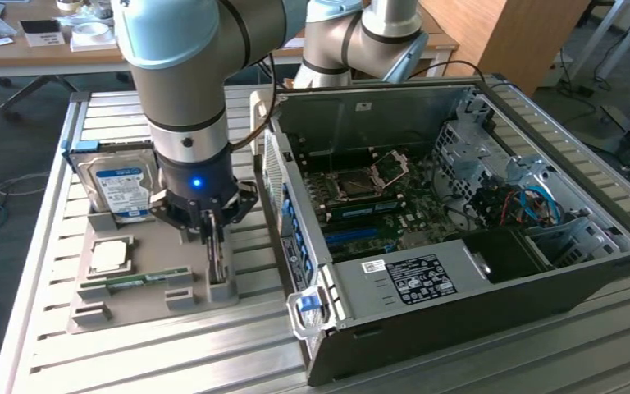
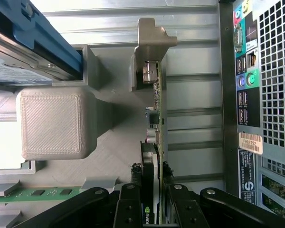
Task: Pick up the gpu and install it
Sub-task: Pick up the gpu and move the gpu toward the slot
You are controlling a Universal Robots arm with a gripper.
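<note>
The gpu (image 1: 219, 267) is held upright on its edge in a slot of the grey holder tray (image 1: 157, 250), just beside the open computer case (image 1: 490, 312). The card is pinched by the gripper (image 2: 151, 173), whose fingers (image 2: 128, 199) are pressed against both of its faces.

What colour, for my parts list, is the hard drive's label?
Blue and white, on the silver hard drive; best in exterior view.
</note>
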